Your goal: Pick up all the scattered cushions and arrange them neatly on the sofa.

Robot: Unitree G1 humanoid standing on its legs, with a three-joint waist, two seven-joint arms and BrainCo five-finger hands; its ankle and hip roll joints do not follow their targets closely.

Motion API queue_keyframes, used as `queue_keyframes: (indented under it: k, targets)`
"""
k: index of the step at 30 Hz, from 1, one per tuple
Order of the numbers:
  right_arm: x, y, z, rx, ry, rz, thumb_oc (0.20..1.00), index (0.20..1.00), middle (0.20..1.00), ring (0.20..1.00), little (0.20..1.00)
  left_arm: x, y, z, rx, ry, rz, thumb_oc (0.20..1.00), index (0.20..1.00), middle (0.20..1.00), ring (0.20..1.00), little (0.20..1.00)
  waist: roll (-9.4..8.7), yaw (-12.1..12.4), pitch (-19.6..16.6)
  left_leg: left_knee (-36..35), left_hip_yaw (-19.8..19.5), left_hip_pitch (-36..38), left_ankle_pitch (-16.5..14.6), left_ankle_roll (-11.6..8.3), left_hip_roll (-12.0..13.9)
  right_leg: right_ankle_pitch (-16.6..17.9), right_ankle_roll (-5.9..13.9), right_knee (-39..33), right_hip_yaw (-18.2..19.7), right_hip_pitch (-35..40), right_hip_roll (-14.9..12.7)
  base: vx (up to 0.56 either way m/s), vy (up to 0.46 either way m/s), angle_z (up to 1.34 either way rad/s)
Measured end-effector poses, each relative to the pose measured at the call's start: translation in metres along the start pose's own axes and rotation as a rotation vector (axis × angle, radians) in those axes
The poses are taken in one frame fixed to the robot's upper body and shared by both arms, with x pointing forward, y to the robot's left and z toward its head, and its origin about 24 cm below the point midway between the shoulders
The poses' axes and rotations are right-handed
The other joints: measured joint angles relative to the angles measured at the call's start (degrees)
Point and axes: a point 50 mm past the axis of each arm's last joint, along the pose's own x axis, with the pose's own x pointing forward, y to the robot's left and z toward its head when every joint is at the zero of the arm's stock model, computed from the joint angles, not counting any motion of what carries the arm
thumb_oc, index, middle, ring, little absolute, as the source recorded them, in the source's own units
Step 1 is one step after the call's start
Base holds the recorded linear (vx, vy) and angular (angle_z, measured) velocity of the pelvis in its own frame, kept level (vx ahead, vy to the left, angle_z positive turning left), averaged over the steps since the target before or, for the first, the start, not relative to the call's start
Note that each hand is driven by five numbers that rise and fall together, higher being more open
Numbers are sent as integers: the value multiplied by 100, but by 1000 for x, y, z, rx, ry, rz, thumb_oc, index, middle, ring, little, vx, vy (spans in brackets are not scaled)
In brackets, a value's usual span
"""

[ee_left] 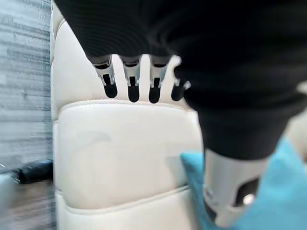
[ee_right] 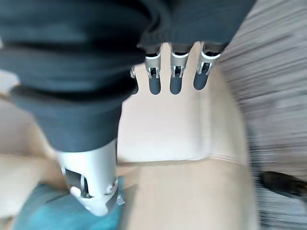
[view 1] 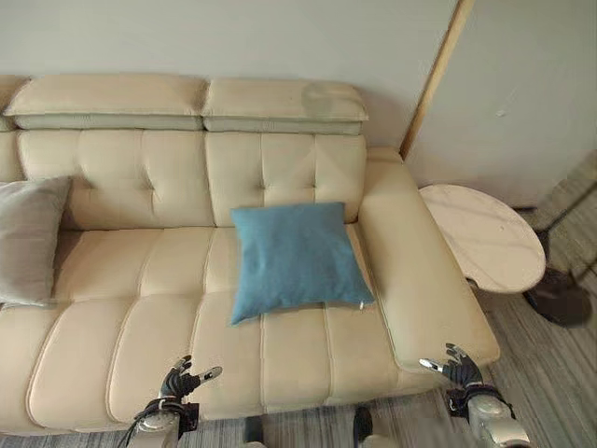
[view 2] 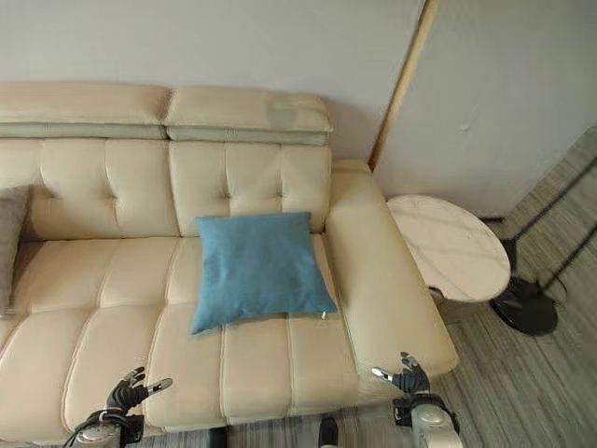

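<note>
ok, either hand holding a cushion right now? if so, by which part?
Nothing is held. The left hand and right hand hover open at the sofa's front edge. The blue cushion lies on the seat, apart from both.

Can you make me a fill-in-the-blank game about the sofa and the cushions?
1. The cushion lying at the right end of the sofa seat is ____ in colour.
2. The grey cushion leans at the sofa's ____ end.
3. The round side table stands beside the sofa's ____ armrest.
4. The left hand and right hand hold ____.

Missing words: blue; left; right; nothing
</note>
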Motion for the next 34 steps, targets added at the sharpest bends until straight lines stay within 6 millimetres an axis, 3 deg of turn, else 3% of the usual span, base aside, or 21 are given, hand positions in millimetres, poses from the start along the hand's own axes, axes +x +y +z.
queue_keyframes:
  k: [1, 2, 3, 4, 5, 6, 7, 8, 9, 10, 11, 12, 14, 17, 19, 21, 22, 25, 26, 29, 34]
  targets:
    - [-1, 0, -8, -5, 33, 4, 1000, 1000, 1000, 1000, 1000, 4, -1, 12, -2, -38, -2, 1000, 1000, 1000, 1000, 1000, 288, 138, 74, 3, 110, -160, 213, 255, 283, -1526, -215, 1933, -154, -318, 222, -299, 22, -23]
    - [0, 0, -5, 3, 26, 3, 1000, 1000, 1000, 1000, 1000, 5, 2, 15, 1, -51, 5, 1000, 1000, 1000, 1000, 1000, 356, 256, 88, 27, 158, -158, 252, 287, 427, -2136, -218, 2982, -136, -389, 320, -168, -90, -16]
    - [2, -2, 3, 4, -6, 2, 1000, 1000, 1000, 1000, 1000, 1, 9, 0, 4, 0, 28, 1000, 1000, 1000, 1000, 1000, 362, 315, 89, 41, 206, -147, 342, 244, 442, -2761, -121, 3084, -82, 48, 317, -284, -203, -45]
    - [4, -8, 14, 1, -51, -14, 1000, 1000, 1000, 1000, 1000, -2, 8, -14, -18, 51, 43, 1000, 1000, 1000, 1000, 1000, 412, 372, 86, 43, 226, -162, 424, 152, 505, -2942, -509, 2183, 84, 502, 571, -481, -482, -85]
    - [2, -26, 17, -36, -69, -47, 1000, 1000, 1000, 1000, 1000, -8, -12, -31, -51, 104, 2, 1000, 1000, 1000, 1000, 1000, 789, 472, 1, 485, 68, -480, 601, 90, 877, -2586, -911, 1700, 178, 443, 1042, -510, -505, -70]
    - [0, -29, 15, -45, -70, -52, 1000, 1000, 1000, 1000, 1000, -8, -16, -28, -58, 90, -2, 1000, 1000, 1000, 1000, 1000, 830, 486, -55, 685, 34, -755, 950, -243, 970, -2581, -960, 1890, 174, 236, 1156, -459, -458, -41]
    - [0, -28, 13, -48, -61, -51, 1000, 1000, 1000, 1000, 1000, -6, -15, -20, -61, 56, 2, 1000, 1000, 1000, 1000, 1000, 745, 477, -35, 773, -88, -947, 1235, -369, 997, -2632, -1144, 2020, 193, 63, 1214, -186, -133, 17]
    - [-1, -27, 9, -49, -48, -49, 1000, 1000, 1000, 1000, 1000, -5, -15, -11, -57, 21, -3, 1000, 1000, 1000, 1000, 1000, 650, 491, 22, 711, -213, -1031, 1587, -440, 1015, -2537, -1134, 2015, 122, 18, 1258, -288, -147, 25]
    - [-2, -26, 7, -62, -42, -43, 1000, 1000, 1000, 1000, 1000, -3, -16, -2, -54, -9, -10, 1000, 1000, 1000, 1000, 1000, 556, 485, 65, 636, -344, -1155, 1907, -215, 1058, -2496, -1227, 2036, 96, -68, 1282, -297, -130, 26]
    - [-1, -24, 10, -76, -51, -39, 1000, 1000, 1000, 1000, 1000, -1, -18, 4, -41, -24, -22, 1000, 1000, 1000, 1000, 1000, 455, 477, 93, 670, -503, -1194, 1823, -310, 969, -2421, -1404, 2043, -122, -129, 1275, -348, -147, 40]
    - [0, -23, 11, -72, -55, -43, 1000, 1000, 1000, 1000, 1000, 1, -19, 9, -35, -35, -27, 1000, 1000, 1000, 1000, 1000, 377, 416, 156, 742, -595, -1165, 1491, -660, 831, -2381, -1463, 1983, -208, -104, 1271, -206, -77, 36]
    - [0, -22, 13, -71, -59, -42, 1000, 1000, 1000, 1000, 1000, 2, -19, 14, -37, -47, -27, 1000, 1000, 1000, 1000, 1000, 295, 414, 172, 893, -658, -1124, 1239, -769, 685, -2279, -1539, 1942, -288, -150, 1218, -146, -47, 38]
    - [2, -18, 18, -61, -76, -36, 1000, 1000, 1000, 1000, 1000, 6, -15, 24, -37, -71, -16, 1000, 1000, 1000, 1000, 1000, 64, 294, 193, 1461, -618, -1016, 152, -591, 406, -1938, -1620, 1543, -465, -148, 1078, -105, -29, 46]
    - [6, -17, 36, -53, -124, -37, 1000, 1000, 1000, 1000, 1000, 8, -15, 23, -51, -52, -12, 1000, 1000, 1000, 1000, 1000, -23, 152, 205, 1630, -628, -223, -517, -558, 428, -1597, -1546, 1034, -455, -1, 968, -10, 46, 36]
    - [8, -20, 47, -56, -154, -43, 1000, 1000, 1000, 1000, 1000, 9, -22, 24, -86, -51, -27, 1000, 1000, 1000, 1000, 1000, 114, 26, 231, 1125, -428, 403, -667, -602, 503, -1447, -1464, 864, -540, 66, 902, 30, 129, 43]
    - [7, -24, 47, -57, -160, -51, 1000, 1000, 1000, 1000, 1000, 7, -34, 29, -98, -72, -62, 1000, 1000, 1000, 1000, 1000, 477, -126, 188, 308, -67, 859, -702, -403, 526, -1323, -1129, 682, -775, 171, 938, 67, 115, 63]
    - [7, -21, 45, -53, -154, -43, 1000, 1000, 1000, 1000, 1000, 7, -35, 31, -100, -81, -69, 1000, 1000, 1000, 1000, 1000, 528, -108, 167, 42, 1, 950, -780, -379, 497, -1235, -1031, 624, -757, 155, 914, 28, 130, 34]
    - [4, -15, 35, -44, -129, -19, 1000, 1000, 1000, 1000, 1000, 3, -28, 18, -82, -47, -55, 1000, 1000, 1000, 1000, 1000, 402, -94, 16, 39, -9, 923, -752, -145, 85, -999, -784, 355, -548, 222, 590, 0, 187, 9]
    - [3, -13, 31, -41, -119, -13, 1000, 1000, 1000, 1000, 1000, -2, -25, 11, -75, -45, -54, 1000, 1000, 1000, 1000, 1000, 370, -93, -123, 26, 5, 948, -755, -95, -35, -716, -629, 141, -493, 331, 504, -13, 116, -4]
    - [-2, -8, 15, -32, -79, -1, 1000, 1000, 1000, 1000, 1000, -7, -23, 10, -76, -66, -55, 1000, 1000, 1000, 1000, 1000, 273, -66, -337, 47, 12, 962, -726, -67, -94, -566, -604, -157, -491, 490, 485, -19, 54, 3]
    - [-2, 0, 13, -14, -73, 14, 1000, 1000, 1000, 1000, 1000, -7, -21, 10, -83, -67, -49, 1000, 1000, 1000, 1000, 1000, 221, -30, -372, 46, 4, 1041, -725, -68, -65, -511, -644, -206, -471, 567, 520, -7, 39, -3]
